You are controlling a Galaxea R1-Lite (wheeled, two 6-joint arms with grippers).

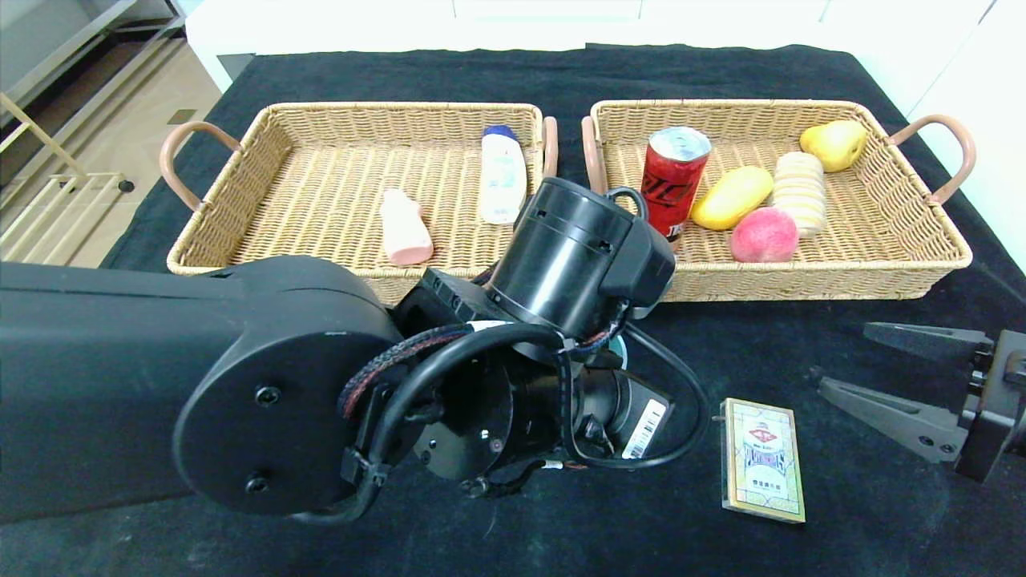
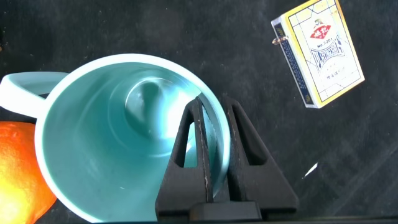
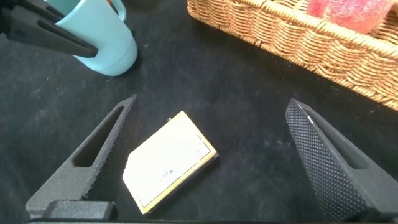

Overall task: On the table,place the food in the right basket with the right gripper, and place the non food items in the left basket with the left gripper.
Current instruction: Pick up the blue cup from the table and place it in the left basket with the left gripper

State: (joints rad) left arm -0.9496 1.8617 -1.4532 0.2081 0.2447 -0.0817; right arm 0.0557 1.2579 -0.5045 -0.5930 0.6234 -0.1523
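We are reaching our left arm (image 1: 264, 401) across the lower left of the head view, where it is blocking most of the black table (image 1: 801, 545) in front of us. Behind it, the left basket (image 1: 232, 240) in the upper left is holding two non-food items, a pink bottle (image 1: 405, 228) and a white bottle (image 1: 502, 172), while the right basket (image 1: 922, 264) in the upper right is carrying the food: a red can (image 1: 673, 180), a mango (image 1: 731, 197), a peach (image 1: 764, 235), a striped roll (image 1: 799, 191) and a pear (image 1: 835, 144).

In the left wrist view, we are clenching the left gripper (image 2: 214, 155) on the wall of a teal mug (image 2: 93, 149), one finger inside the rim and one outside, a pinch that suits a hollow cup and looks ready for carrying to the left basket. An orange (image 2: 18, 168) is lying against the mug at the left edge of that picture; we judge it is waiting for the other arm.

At the lower right of the head view, we are keeping the right gripper (image 1: 874, 373) released, jaws spread wide and holding nothing. A card pack (image 1: 763, 459) is lying flat just beside it, non-food and so probably left-arm work.
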